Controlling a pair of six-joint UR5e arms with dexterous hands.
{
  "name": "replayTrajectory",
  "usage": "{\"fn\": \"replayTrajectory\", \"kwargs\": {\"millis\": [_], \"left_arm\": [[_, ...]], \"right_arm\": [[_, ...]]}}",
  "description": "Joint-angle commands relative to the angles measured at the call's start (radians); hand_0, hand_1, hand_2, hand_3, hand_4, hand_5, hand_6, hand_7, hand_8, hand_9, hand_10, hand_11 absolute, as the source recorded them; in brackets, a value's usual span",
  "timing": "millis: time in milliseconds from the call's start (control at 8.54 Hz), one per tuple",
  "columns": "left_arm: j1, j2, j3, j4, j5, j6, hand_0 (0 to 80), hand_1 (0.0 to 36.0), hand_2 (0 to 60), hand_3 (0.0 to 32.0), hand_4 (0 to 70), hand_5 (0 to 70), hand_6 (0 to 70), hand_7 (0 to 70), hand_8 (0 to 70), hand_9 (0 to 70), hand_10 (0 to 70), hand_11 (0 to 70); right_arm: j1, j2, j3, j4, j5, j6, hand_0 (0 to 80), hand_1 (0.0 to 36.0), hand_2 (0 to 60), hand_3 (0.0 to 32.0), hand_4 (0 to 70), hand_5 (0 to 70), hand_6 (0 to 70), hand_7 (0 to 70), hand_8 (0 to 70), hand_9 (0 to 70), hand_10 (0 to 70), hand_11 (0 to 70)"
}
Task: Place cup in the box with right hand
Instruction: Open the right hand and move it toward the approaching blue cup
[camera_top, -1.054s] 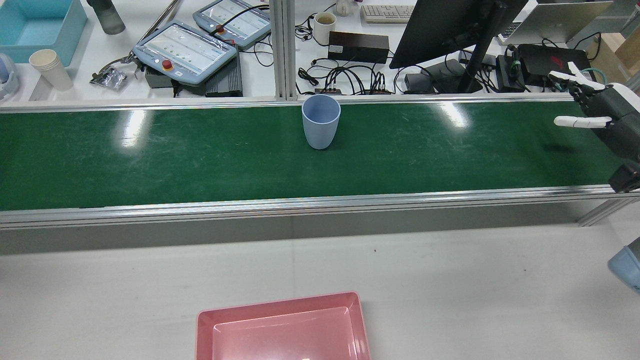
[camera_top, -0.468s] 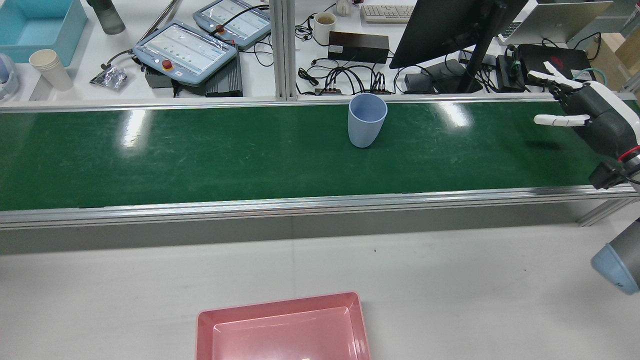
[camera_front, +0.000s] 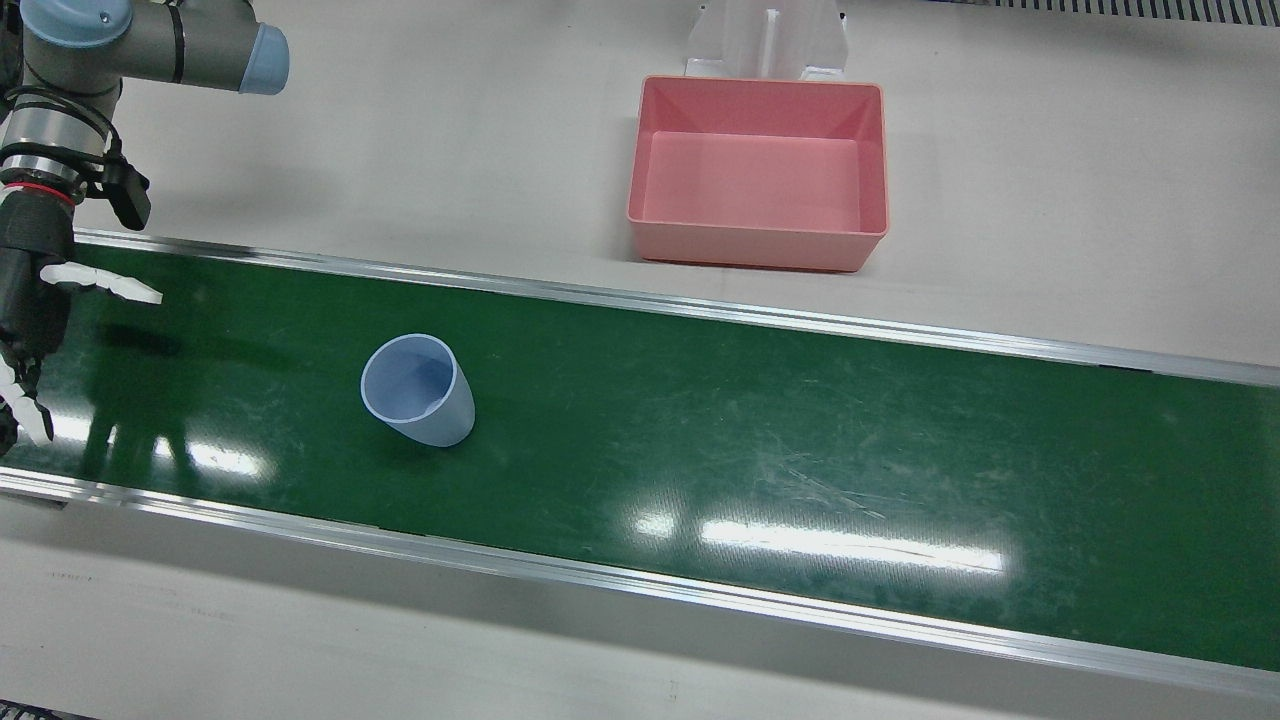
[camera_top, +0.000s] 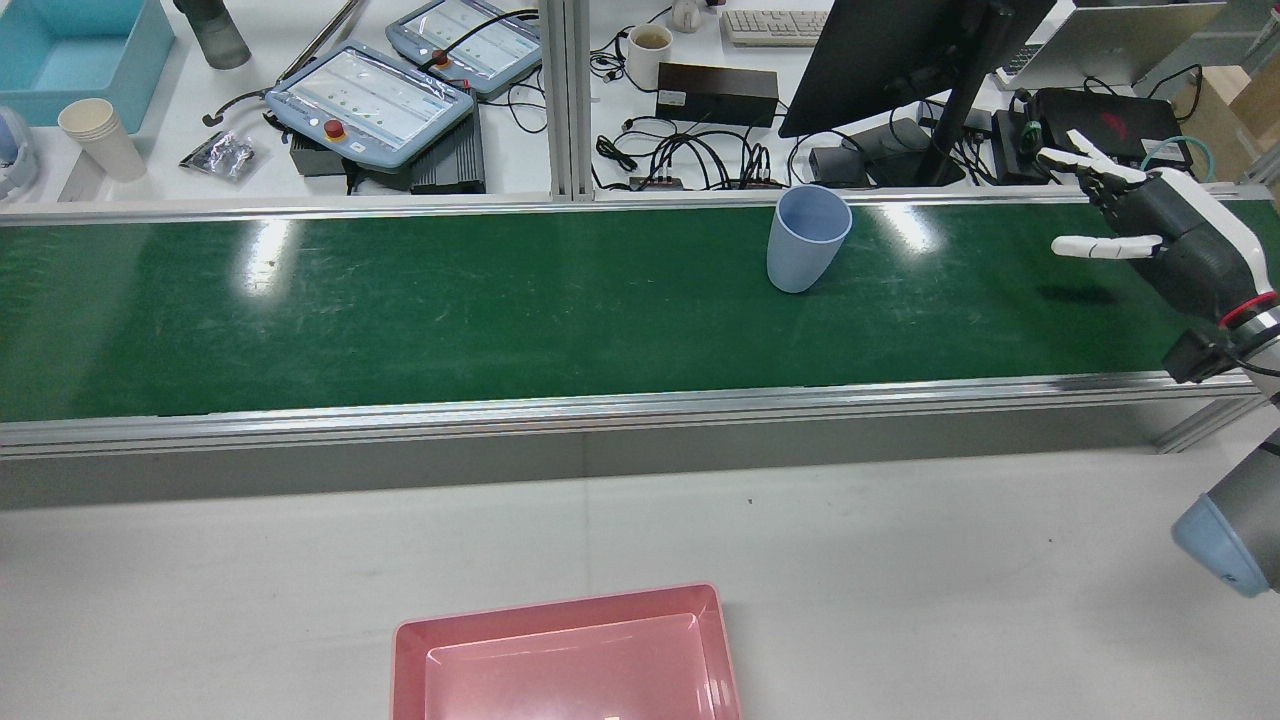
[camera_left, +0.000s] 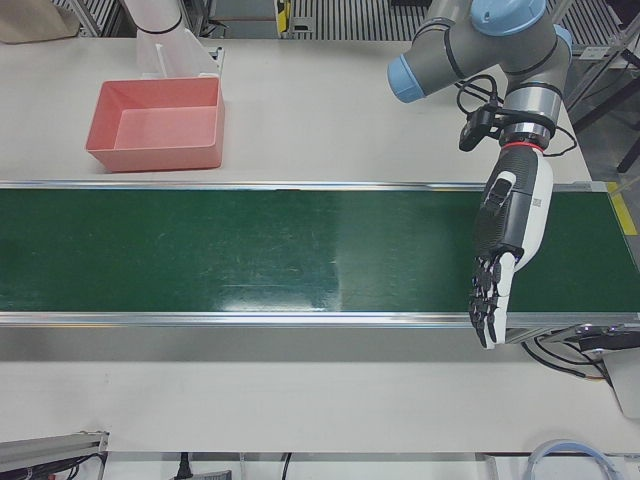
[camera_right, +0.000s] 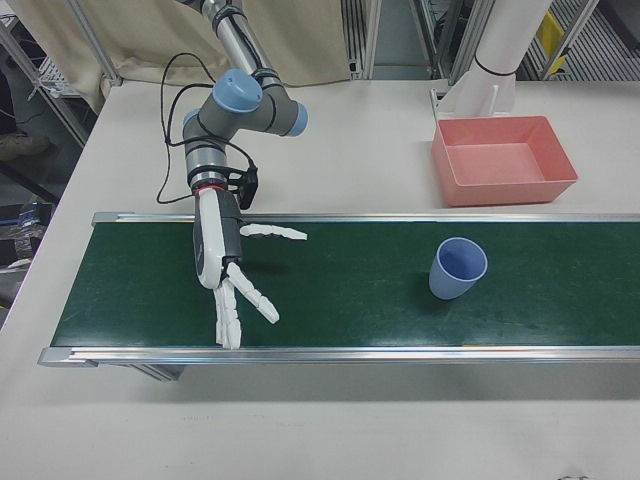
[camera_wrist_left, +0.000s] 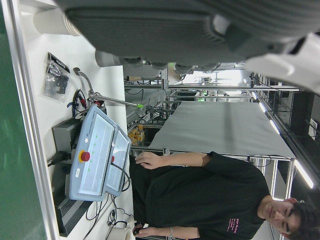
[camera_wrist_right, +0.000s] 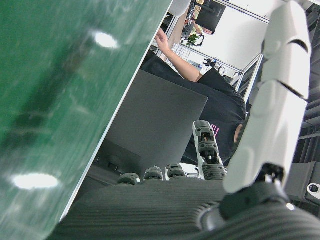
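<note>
So the pale blue plastic cup (camera_top: 808, 238) is standing upright on the shiny green conveyor belt (camera_top: 400, 300), mouth up, sitting about midway across the belt's width. Nothing is touching it. In the right-front view the same cup (camera_right: 457, 268) is out on the belt just in front of the pink rectangular plastic box (camera_right: 505, 158), which is resting empty on the white counter (camera_right: 330, 150) past the belt's metal rail, so the two are apart with the rail between them.

The right hand (camera_right: 228, 272) is hanging over the belt well off to the side of the cup, white fingers (camera_right: 243, 298) spread wide and holding nothing, thumb sticking out sideways. In the rear view that hand (camera_top: 1150, 220) is showing at the right edge, palm turned toward the cup, with its shadow lying on the belt underneath.

The left hand (camera_left: 505, 250) is hovering over the other end of the belt, dark fingers (camera_left: 487, 305) stretched out straight and pointing down past the near rail, also gripping nothing.

Beyond the belt the desk is carrying two teach pendants (camera_top: 370, 100), a black monitor (camera_top: 900, 50), a stack of paper cups (camera_top: 100, 135) and a tangle of cables. The left hand view is catching a person in a black shirt (camera_wrist_left: 200, 195) standing behind that desk.
</note>
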Motion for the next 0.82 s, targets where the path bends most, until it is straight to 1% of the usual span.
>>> {"fn": "replayTrajectory", "kwargs": {"millis": [0, 703], "left_arm": [[0.0, 0.0, 0.001, 0.0, 0.0, 0.0, 0.0, 0.0, 0.0, 0.0, 0.0, 0.0, 0.0, 0.0, 0.0, 0.0, 0.0, 0.0], [0.0, 0.0, 0.0, 0.0, 0.0, 0.0, 0.0, 0.0, 0.0, 0.0, 0.0, 0.0, 0.0, 0.0, 0.0, 0.0, 0.0, 0.0]], "right_arm": [[-0.015, -0.001, 0.003, 0.0, 0.0, 0.004, 49.1, 18.6, 10.7, 0.0, 0.6, 5.1, 2.4, 3.6, 2.1, 0.0, 0.0, 0.0], [-0.038, -0.001, 0.003, 0.0, 0.002, 0.006, 49.2, 18.7, 11.0, 0.0, 0.1, 5.2, 2.6, 4.6, 2.4, 0.2, 0.0, 0.0]]}}
